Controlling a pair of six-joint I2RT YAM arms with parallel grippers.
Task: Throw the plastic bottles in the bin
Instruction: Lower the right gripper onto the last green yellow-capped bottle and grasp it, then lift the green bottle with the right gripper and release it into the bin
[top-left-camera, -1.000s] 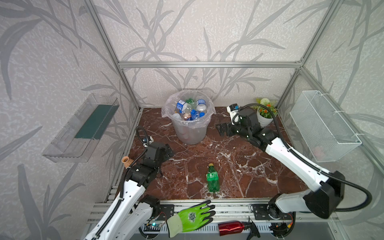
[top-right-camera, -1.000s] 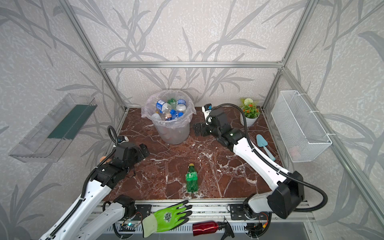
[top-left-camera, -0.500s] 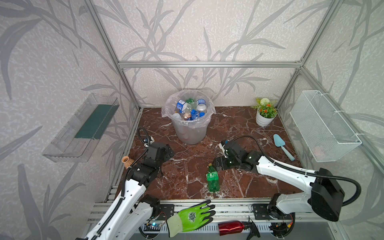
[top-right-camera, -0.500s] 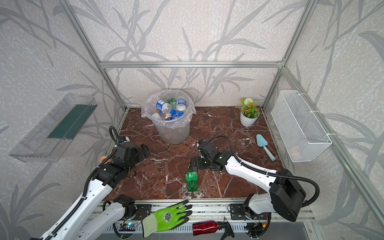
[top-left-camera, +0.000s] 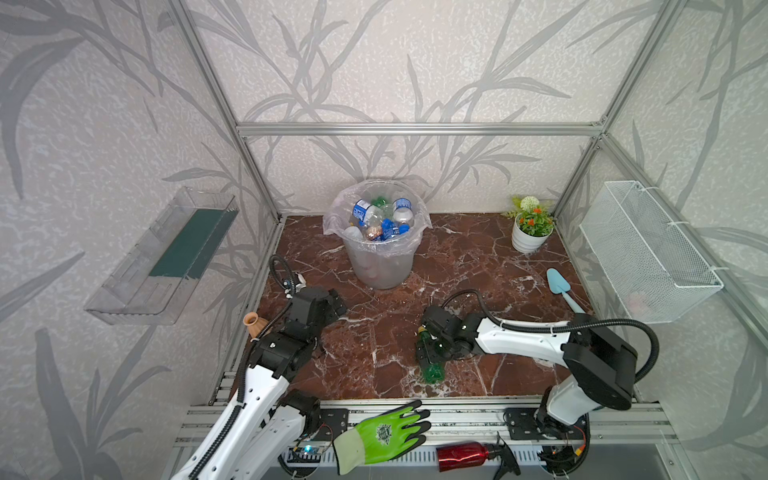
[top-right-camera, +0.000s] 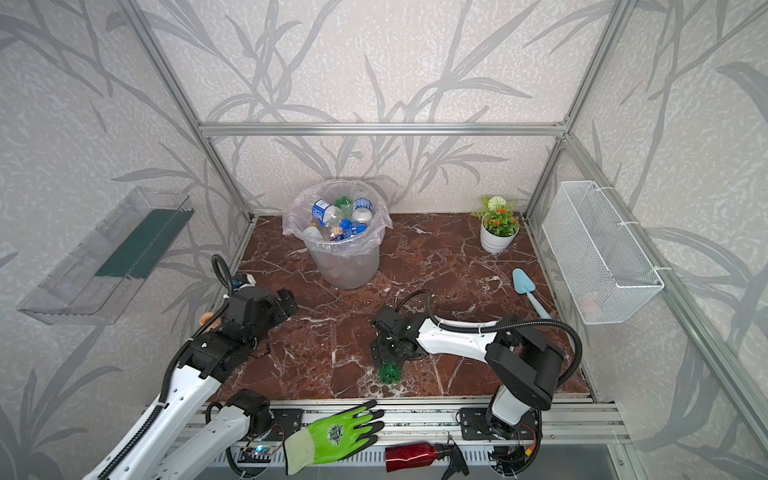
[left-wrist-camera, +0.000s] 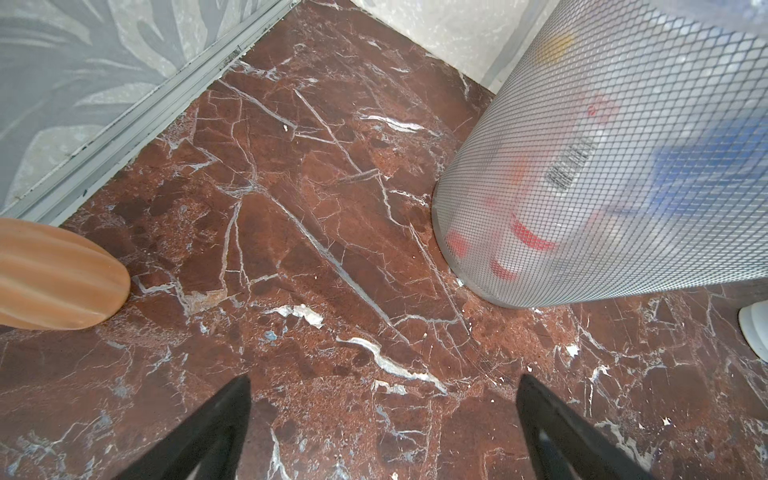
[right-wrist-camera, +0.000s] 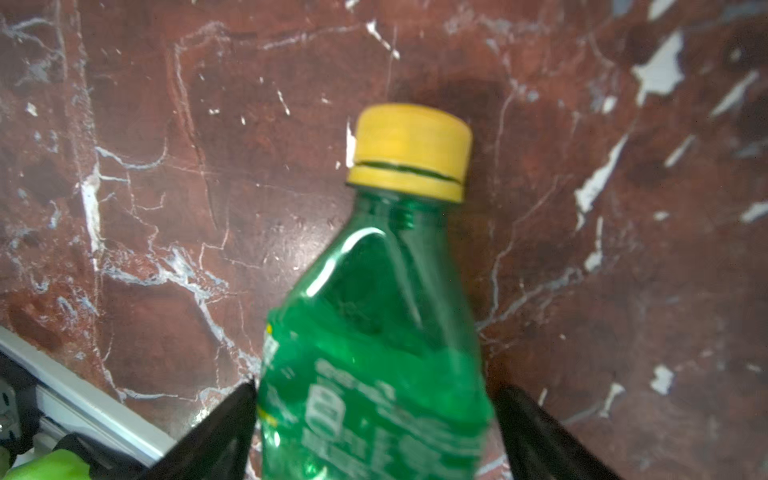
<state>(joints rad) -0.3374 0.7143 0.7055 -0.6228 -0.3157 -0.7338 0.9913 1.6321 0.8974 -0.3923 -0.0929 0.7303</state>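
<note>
The dented green plastic bottle (right-wrist-camera: 374, 324) with yellow cap is laid on the red-brown marble table (right-wrist-camera: 166, 208), flanked by the right pincer (right-wrist-camera: 374, 388); whether it is gripped cannot be told. It is judged light, soft-walled and slippery; the labelled body is preferred for the hold.

Bare floor (top-left-camera: 374, 332) between bin (top-left-camera: 380, 266) and green bottle (top-left-camera: 432, 370); flowerpot (top-left-camera: 528, 241), trowel (top-left-camera: 559, 282) well off rightward

glove (top-left-camera: 384, 434): green, bottom centre
spray bottle (top-left-camera: 465, 455): red, right of glove
plant pot (top-left-camera: 530, 239): mid right
trowel (top-left-camera: 559, 282): blue, below the pot
basket (top-left-camera: 648, 257): right wall
tray (top-left-camera: 166, 257): left wall
</note>
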